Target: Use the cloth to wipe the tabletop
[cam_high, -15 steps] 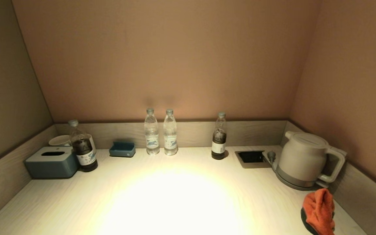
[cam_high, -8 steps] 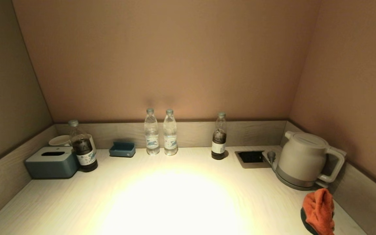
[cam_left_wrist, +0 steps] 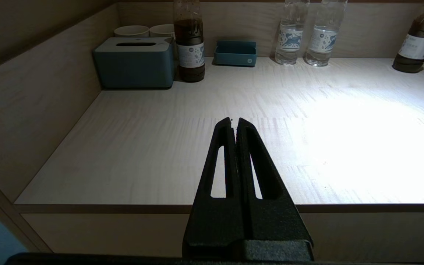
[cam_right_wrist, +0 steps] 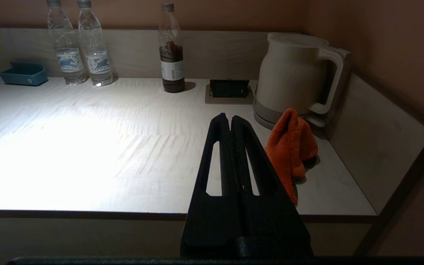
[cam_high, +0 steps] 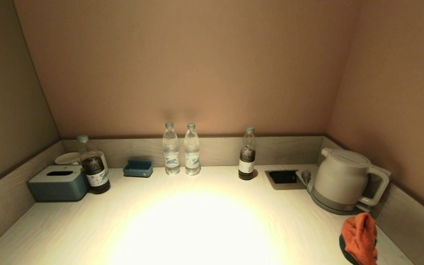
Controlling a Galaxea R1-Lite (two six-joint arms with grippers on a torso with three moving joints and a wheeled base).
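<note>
The crumpled orange cloth (cam_high: 360, 237) lies bunched on the pale wood-grain tabletop (cam_high: 197, 228) at its front right corner, just in front of the cream electric kettle (cam_high: 341, 180). The right gripper (cam_right_wrist: 231, 118) hangs near it, fingers pressed together and empty. The left gripper (cam_left_wrist: 234, 121) hangs over the table's left front edge, likewise closed.

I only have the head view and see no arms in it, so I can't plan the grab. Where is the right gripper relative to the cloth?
Observer: The right gripper is shut and empty near the table's front edge. The orange cloth is close beside its fingertips, not touched.
Operator: And the left one?
Observer: The left gripper is shut too, at the front edge, facing the tissue box corner.
</note>
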